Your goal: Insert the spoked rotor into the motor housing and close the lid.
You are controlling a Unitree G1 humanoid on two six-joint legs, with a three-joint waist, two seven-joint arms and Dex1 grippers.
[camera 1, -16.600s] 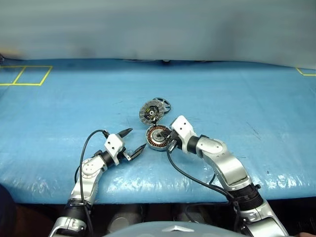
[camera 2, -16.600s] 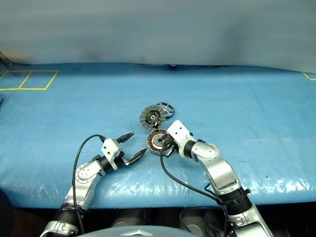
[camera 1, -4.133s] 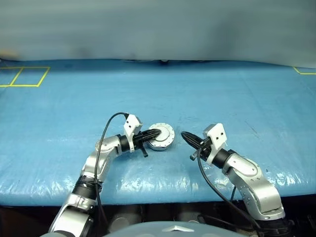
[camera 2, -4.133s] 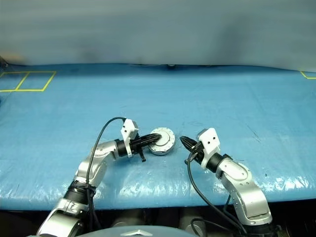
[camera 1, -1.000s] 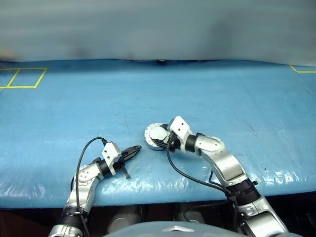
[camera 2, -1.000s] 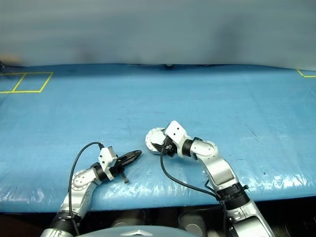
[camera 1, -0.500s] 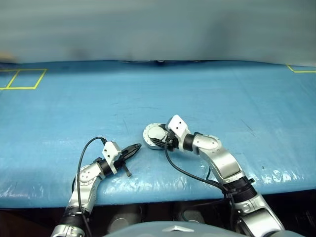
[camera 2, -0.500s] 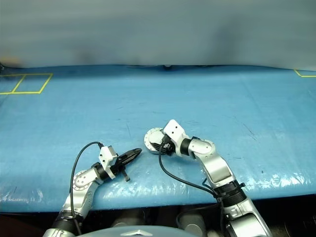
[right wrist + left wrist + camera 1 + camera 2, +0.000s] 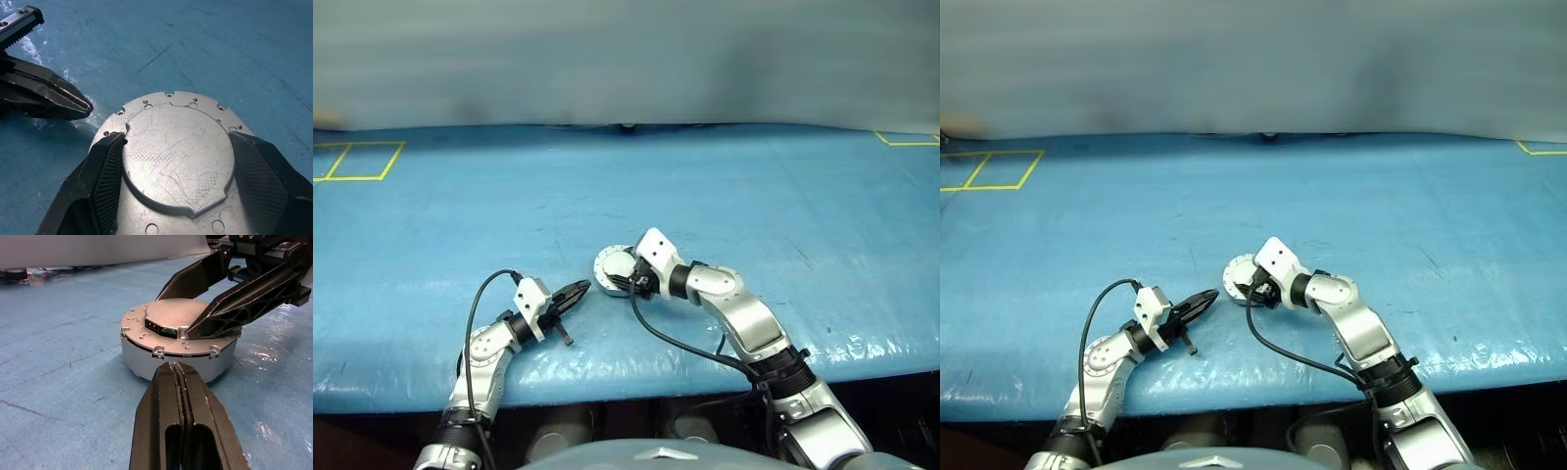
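Closed motor housing resting flat on the blue table cover, plain matte grey lid facing up and flush with the rim. Spoked rotor presumably inside, hidden under the lid.

Right gripper spread wide, one finger on each side of the lid's raised centre, pads lying on the lid's flat outer ring; whether gripping or merely resting there, cannot tell for sure. Left gripper fully closed, holding nothing, tip just beside the housing wall on its near side, apart from it.

Judged as solid metal: stiff, rather heavy for its size, not fragile outside. Smooth machined wall, likely slippery under hard fingers. Best hold probably across the wall of the housing, at opposite sides, below the lid's rim, not on the thin notched edge. Pressing straight down on the lid's centre safer than sideways pushing, since sliding on the glossy cover seems likely.
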